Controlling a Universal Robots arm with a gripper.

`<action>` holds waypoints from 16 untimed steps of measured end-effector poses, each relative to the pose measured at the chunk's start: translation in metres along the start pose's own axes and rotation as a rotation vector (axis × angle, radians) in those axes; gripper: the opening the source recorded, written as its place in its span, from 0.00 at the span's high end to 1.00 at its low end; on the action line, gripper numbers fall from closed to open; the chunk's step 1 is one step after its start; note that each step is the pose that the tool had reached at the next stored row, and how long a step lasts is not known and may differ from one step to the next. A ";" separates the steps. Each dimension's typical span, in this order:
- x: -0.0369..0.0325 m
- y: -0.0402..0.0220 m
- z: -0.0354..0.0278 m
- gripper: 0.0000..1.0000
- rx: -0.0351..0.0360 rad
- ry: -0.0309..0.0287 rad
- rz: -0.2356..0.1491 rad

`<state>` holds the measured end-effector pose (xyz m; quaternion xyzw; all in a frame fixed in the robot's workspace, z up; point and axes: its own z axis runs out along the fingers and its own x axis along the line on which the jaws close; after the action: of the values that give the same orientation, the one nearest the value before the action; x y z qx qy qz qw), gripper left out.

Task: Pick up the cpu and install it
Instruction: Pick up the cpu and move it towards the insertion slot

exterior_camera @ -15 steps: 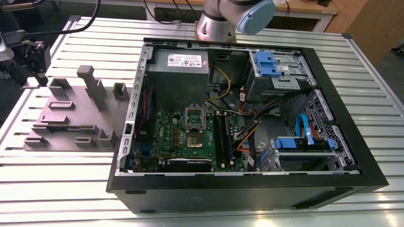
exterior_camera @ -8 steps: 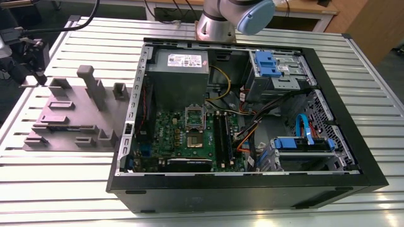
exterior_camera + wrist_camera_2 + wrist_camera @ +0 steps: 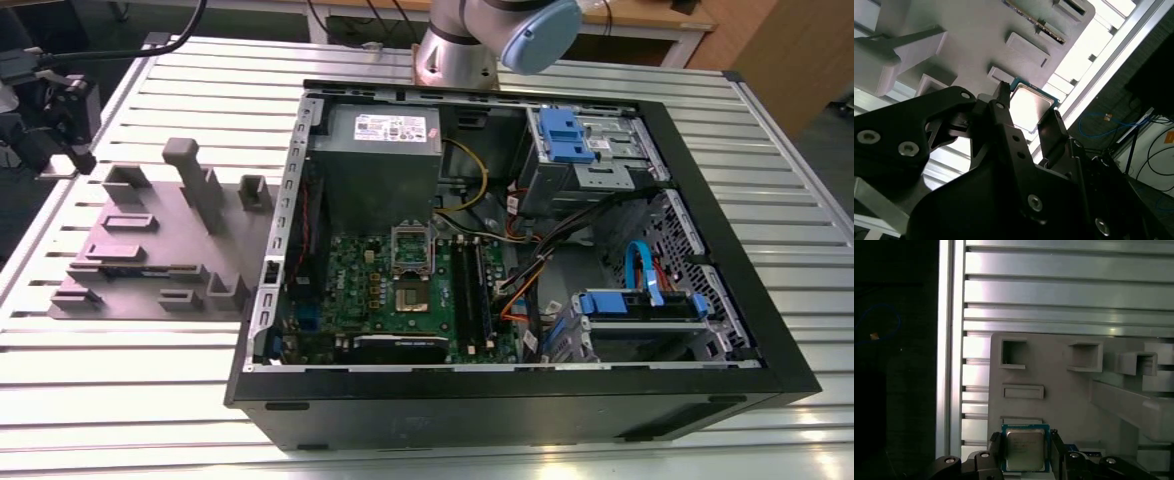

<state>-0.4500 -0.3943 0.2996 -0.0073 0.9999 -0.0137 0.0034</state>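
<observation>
The cpu, a small square chip with a silvery top and a thin blue-green rim, sits between the two black fingers of my gripper. The fingers press on its opposite edges. In the second wrist view the cpu hangs over a corner of the grey holder block, with the gripper shut on it. In the exterior view the gripper is at the far left, above the table beside the grey holder block. The open computer case lies to the right, its motherboard socket uncovered.
Tall posts rise from the holder block. Inside the case are a grey power supply, black memory sticks, blue drive brackets and loose cables. The arm's base stands behind the case on the slatted table.
</observation>
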 end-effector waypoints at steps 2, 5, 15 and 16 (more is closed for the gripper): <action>0.0000 0.0000 -0.0002 0.53 0.0001 0.0002 0.000; 0.0000 0.0000 -0.0004 0.53 0.0001 0.0003 0.000; -0.0021 -0.0001 -0.0003 0.53 0.0001 0.0002 0.000; -0.0021 0.0000 -0.0003 0.53 0.0002 0.0002 0.000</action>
<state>-0.4479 -0.3943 0.3000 -0.0073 0.9999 -0.0138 0.0033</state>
